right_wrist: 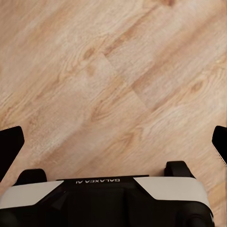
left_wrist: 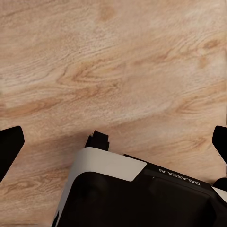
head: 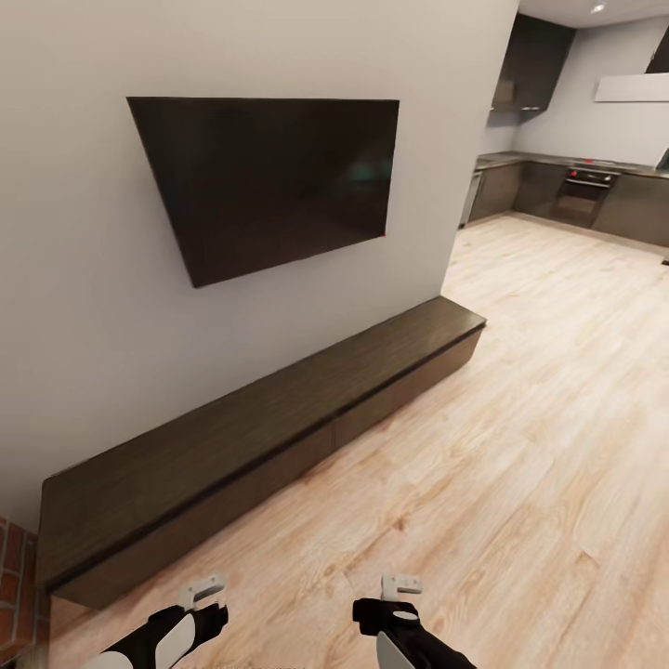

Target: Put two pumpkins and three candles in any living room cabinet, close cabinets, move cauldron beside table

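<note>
**Cabinet shut, both hands empty, the rest still to be judged**

While the robot stands on the wood floor (head: 520, 446) facing the wall, the cabinet (head: 251, 437) runs along that wall from near left to far right, under a dark wall-mounted screen (head: 269, 181). Its flat fronts all sit flush, with no pale drawer inside showing, so as far as this view goes every drawer is closed.

Low in the head view, the left gripper (head: 206, 595) and the right gripper (head: 401, 587) hang close to the robot, well apart from the cabinet and over bare floorboards. The wrist views look straight down at the floor, with the dark fingers (left_wrist: 9, 146) of the left hand and those of the right (right_wrist: 10, 147) spread wide at the frame edges: both are released and carry nothing.

On the far right a kitchen (head: 576, 190) with grey units opens beyond the wall's end.

As for progress, the closed fronts fit the "every cabinet closed" step, but whether the pumpkins and candles already lie inside cannot be told from here. The cauldron's placing next to the table cannot be confirmed either, so that part should be treated as still open.
</note>
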